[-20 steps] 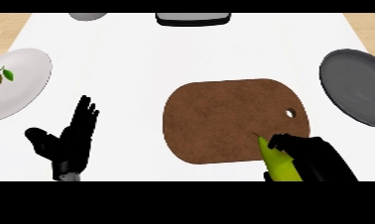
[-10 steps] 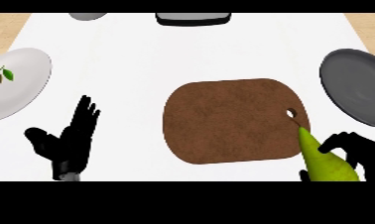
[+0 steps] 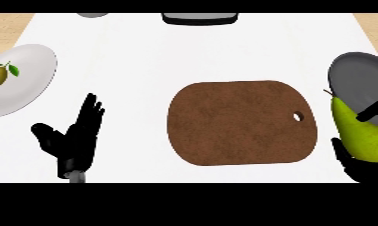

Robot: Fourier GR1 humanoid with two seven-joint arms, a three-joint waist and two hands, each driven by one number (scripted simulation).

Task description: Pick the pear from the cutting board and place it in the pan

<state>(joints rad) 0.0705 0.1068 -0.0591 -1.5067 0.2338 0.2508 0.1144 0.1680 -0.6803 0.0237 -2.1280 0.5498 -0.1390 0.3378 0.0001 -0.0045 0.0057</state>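
Observation:
A green-yellow pear [image 3: 356, 130] stands upright at the right edge, held by my right hand [image 3: 354, 162], whose dark fingers curl round its lower part and side. The pear is to the right of the brown cutting board [image 3: 240, 122], off its surface, and its top overlaps the near rim of the grey pan [image 3: 353, 75]. The board is bare, with a small hole near its right edge. My left hand [image 3: 74, 140] rests open at the lower left, fingers up.
A white plate [image 3: 29, 82] at the left edge carries a small fruit [image 3: 4, 72] with a leaf. A dark rectangular object [image 3: 201, 18] and a grey round item [image 3: 93, 14] sit at the counter's far edge.
My right hand has carried the pear rightward from the board's lower right part to just past its right edge, up against the pan. The left hand has not moved.

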